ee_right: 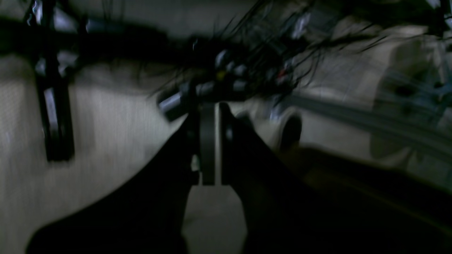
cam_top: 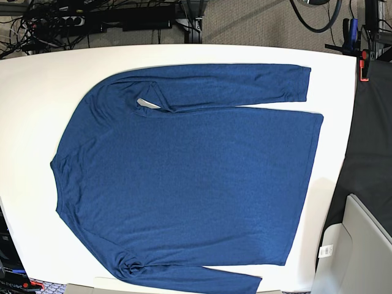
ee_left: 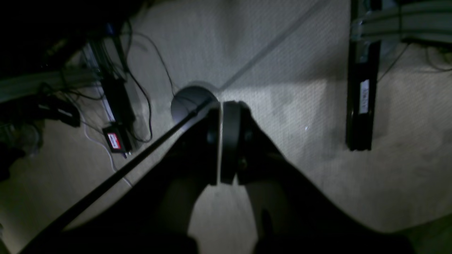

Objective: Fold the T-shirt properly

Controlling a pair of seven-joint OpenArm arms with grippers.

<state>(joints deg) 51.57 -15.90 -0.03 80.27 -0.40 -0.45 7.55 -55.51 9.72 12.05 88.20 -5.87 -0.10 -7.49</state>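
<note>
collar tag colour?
No tag visible on the dark blue T-shirt. Base view shows it best.

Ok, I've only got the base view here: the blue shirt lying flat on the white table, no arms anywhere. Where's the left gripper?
Observer: The left gripper is off the table, above grey carpet, with its jaws shut on nothing.
Operator: And the right one?
Observer: The right gripper has its jaws shut too, and they are empty. Its picture is blurred, with a tangle of cables beyond it.
</note>
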